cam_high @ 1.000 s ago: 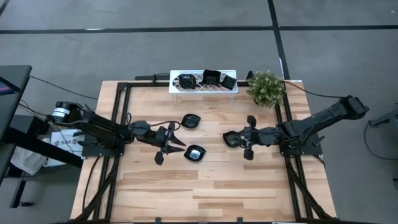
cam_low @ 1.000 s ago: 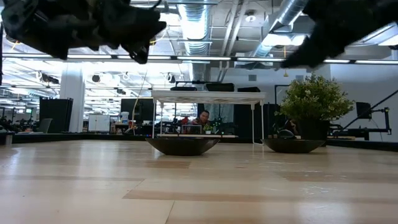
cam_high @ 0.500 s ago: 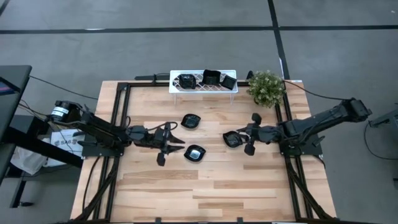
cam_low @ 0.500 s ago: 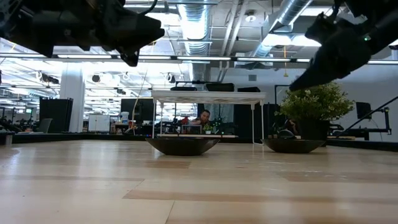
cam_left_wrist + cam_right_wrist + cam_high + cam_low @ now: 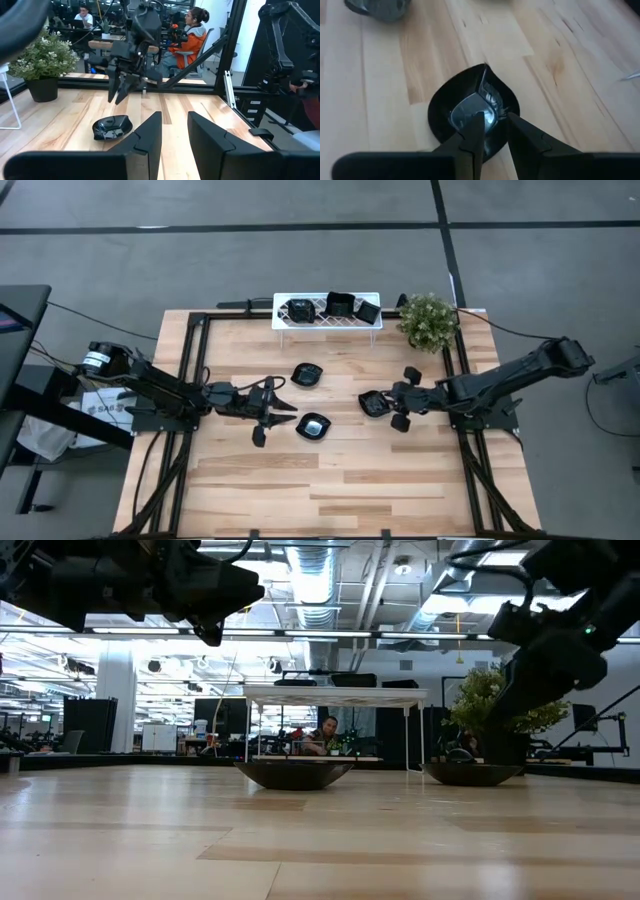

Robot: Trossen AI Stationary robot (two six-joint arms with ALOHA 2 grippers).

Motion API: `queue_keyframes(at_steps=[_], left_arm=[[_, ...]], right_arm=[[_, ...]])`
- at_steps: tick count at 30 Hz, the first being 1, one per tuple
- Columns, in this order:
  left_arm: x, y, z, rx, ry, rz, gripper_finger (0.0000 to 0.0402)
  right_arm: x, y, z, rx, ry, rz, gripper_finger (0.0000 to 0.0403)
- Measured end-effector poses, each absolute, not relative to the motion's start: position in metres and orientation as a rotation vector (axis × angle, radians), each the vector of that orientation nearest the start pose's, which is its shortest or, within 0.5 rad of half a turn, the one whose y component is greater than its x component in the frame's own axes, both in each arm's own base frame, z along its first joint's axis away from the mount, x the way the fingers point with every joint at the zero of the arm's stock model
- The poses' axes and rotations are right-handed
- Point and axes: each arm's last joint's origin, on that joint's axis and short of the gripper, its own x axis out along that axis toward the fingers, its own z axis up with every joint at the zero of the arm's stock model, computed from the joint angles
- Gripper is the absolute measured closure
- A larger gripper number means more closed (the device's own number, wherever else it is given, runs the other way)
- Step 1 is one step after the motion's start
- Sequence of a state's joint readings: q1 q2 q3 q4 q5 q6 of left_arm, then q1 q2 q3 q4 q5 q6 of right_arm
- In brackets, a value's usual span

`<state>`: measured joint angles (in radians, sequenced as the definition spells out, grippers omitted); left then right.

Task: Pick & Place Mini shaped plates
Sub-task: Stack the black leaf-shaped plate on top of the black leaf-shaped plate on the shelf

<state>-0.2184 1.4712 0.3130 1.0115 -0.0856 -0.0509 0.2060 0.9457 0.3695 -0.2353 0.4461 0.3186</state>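
Note:
Three glossy black mini plates lie flat on the table: a teardrop-shaped one [image 5: 372,404] [image 5: 470,112], a rounded one [image 5: 314,425] and one farther back [image 5: 308,374]. Three more sit on the white lattice rack [image 5: 327,323] at the far edge. My right gripper [image 5: 386,401] [image 5: 492,120] hangs just above the teardrop plate, pointing down at it, fingers a narrow gap apart. The low view shows air between it [image 5: 512,705] and the plate [image 5: 470,773]. My left gripper [image 5: 291,412] [image 5: 174,120] hovers left of the rounded plate, narrowly open, holding nothing.
A potted plant [image 5: 428,320] stands at the far right corner beside the rack. Black frame rails [image 5: 196,370] run along the table's left and right sides. Bare wood fills the near half of the table [image 5: 320,490]. People sit in the room beyond.
My right gripper has come down toward the teardrop plate, tipping its fingers downward; in the low view it drops from the top edge to just above the plate. The plates have stayed in place.

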Motion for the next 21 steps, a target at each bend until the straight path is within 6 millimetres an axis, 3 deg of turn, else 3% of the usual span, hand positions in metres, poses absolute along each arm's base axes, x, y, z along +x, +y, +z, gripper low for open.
queue_keyframes(at_steps=[10,21], left_arm=[[0.237,-0.050,0.152,-0.028,0.148,-0.129,0.0306],[0.237,-0.050,0.152,-0.030,0.149,-0.129,0.0306]], right_arm=[[0.183,-0.001,0.149,0.062,0.777,-0.504,0.0327],[0.187,-0.010,0.143,0.145,0.809,-0.478,0.0317]])
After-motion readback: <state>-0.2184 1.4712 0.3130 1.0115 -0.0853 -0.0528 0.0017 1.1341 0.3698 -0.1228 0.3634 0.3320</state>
